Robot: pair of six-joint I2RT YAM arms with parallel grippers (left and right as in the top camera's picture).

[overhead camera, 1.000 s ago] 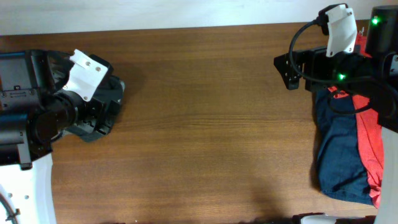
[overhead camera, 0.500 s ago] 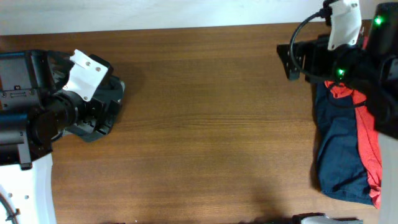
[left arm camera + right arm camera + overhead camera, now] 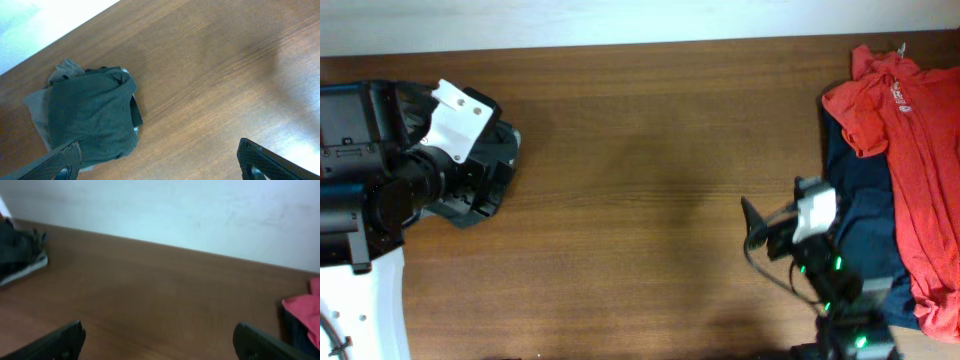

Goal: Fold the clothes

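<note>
With left gripper (image 3: 161, 162) and right gripper (image 3: 162, 341) spread empty, the limp, light red shirt (image 3: 910, 150) at the overhead's right edge likely wants pinching by its shoulders.

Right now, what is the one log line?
left gripper open | right gripper open | red shirt partly over navy garment | dark green garment folded

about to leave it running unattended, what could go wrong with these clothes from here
1. The red shirt lies over the navy garment, so the open right fingers could pinch both layers and drag them together.
2. The dark green garment is folded on a grey garment close to the table edge; a pull by the left fingers might slide the pile off.
</note>
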